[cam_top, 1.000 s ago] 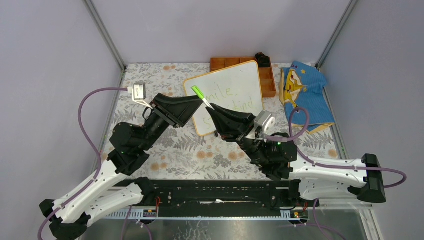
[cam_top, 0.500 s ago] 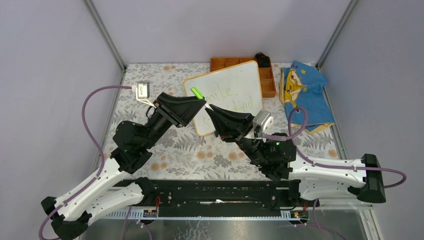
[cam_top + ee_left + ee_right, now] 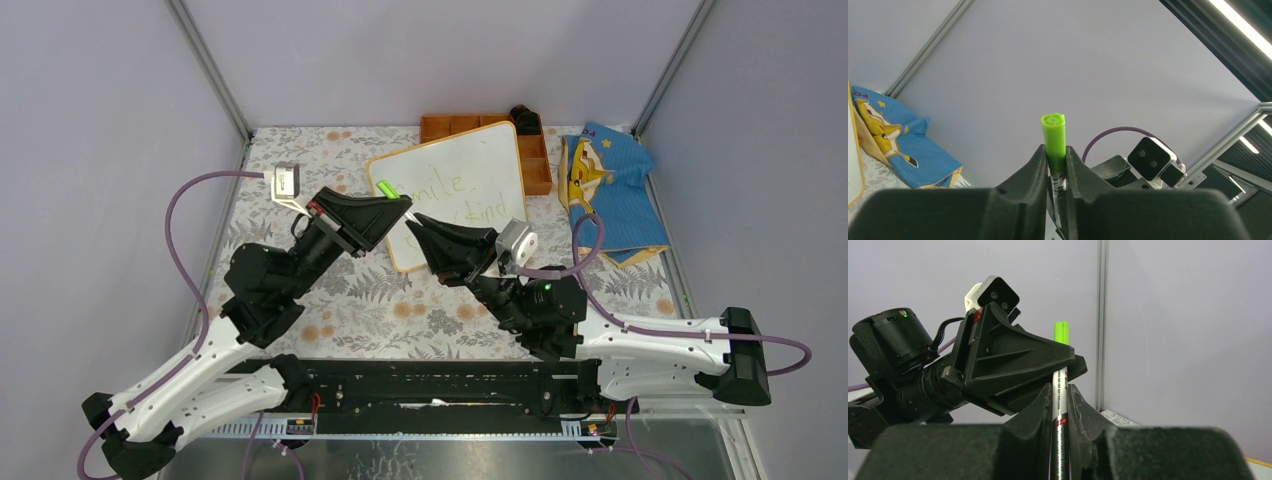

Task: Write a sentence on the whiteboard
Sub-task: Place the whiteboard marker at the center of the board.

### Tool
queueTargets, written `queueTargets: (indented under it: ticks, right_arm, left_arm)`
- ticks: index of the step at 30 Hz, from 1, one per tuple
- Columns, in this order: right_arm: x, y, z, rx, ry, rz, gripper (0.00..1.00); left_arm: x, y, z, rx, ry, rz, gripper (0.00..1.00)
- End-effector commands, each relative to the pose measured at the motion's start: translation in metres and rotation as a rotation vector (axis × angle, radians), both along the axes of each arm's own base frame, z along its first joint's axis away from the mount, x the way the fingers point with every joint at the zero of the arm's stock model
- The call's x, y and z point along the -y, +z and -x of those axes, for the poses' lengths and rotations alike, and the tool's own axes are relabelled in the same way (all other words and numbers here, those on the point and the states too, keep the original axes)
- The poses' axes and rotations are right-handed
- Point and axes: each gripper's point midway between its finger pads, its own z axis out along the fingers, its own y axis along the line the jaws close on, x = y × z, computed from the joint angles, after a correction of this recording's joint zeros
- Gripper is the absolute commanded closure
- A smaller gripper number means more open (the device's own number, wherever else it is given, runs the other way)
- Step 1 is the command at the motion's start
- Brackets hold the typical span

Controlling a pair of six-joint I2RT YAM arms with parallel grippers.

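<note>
**Grip.**
- Your right end effector (image 3: 1060,390) is clamped narrow on the barrel of the marker (image 3: 1061,407).
- Your left end effector (image 3: 1054,151) is pinched on the green cap (image 3: 1054,134) at the marker's other end.
- Both hover over the near-left corner of the whiteboard (image 3: 482,150).

**Board.**
- It lies skewed, and its far edge overlaps the orange tray (image 3: 446,124).
- The sentence (image 3: 450,186) shows faintly across the board's middle. The arms hide its left part.

**Risks, as I judge them.**
- Two grips share one thin barrel. If you move the arms off the marker's axis, expect the barrel to twist or slide in the right fingers.
- A cap that gives suddenly could jerk both arms. The left one could then swing toward the wall left of the board.
- If the marker drops, it lands on the board. That could smear the pale strokes or add a stray mark.
- Dip either wrist and you may nudge the board's corner and push it against the tray.

**Surface.**
- The worktop (image 3: 380,300) has a floral cover, which probably gives the board some grip. I cannot tell how much.

**Room.**
- A blue printed cloth (image 3: 612,190) lies right of the board, near but apart from it.
- A small black object (image 3: 524,117) sits beyond the board's far-right corner.
- Plain grey walls with metal posts close in behind and on both sides of the board.
</note>
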Motion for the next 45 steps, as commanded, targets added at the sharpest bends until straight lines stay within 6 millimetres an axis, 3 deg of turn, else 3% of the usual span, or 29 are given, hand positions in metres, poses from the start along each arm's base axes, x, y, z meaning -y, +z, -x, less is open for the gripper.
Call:
queueTargets:
  ticks: [1,3,4,7,11,16,23,29,33,37,45]
  right_arm:
    - [0.004,0.010,0.006,-0.015,0.036,-0.026,1.00]
    - [0.002,0.005,0.006,-0.034,0.046,0.011,0.95]
    - [0.001,0.003,0.007,-0.042,0.052,0.030,0.83]
    - [0.001,-0.002,0.010,-0.072,0.073,0.087,0.62]
    - [0.010,-0.014,0.015,-0.138,0.099,0.181,0.44]
    - [0.032,-0.045,0.020,-0.233,0.099,0.339,0.41]
    - [0.069,-0.106,0.004,-0.374,-0.054,0.458,0.40]
    - [0.071,-0.136,-0.002,-0.445,-0.099,0.466,0.39]
    - [0.069,-0.161,-0.008,-0.501,-0.146,0.488,0.39]
    - [0.066,-0.179,-0.009,-0.536,-0.151,0.478,0.37]
    - [0.079,-0.218,-0.009,-0.599,-0.194,0.536,0.36]
  left_arm:
    - [-0.005,0.005,-0.001,0.015,0.027,0.023,0.82]
    - [-0.004,0.004,-0.002,0.009,0.024,0.019,0.87]
    - [-0.004,0.004,-0.002,0.009,0.024,0.018,0.90]
    - [-0.005,0.003,-0.003,0.004,0.036,0.007,0.99]
    - [-0.007,-0.002,-0.004,0.005,0.062,-0.051,1.00]
    - [-0.006,-0.045,-0.020,-0.072,0.144,-0.349,1.00]
    - [-0.041,-0.129,-0.041,-0.264,0.321,-0.754,1.00]
    - [-0.069,-0.190,-0.048,-0.412,0.427,-0.970,1.00]
    - [-0.102,-0.244,-0.059,-0.560,0.546,-1.188,1.00]
    - [-0.115,-0.281,-0.073,-0.691,0.512,-1.206,1.00]
    - [-0.134,-0.320,-0.111,-0.796,0.516,-1.213,1.00]
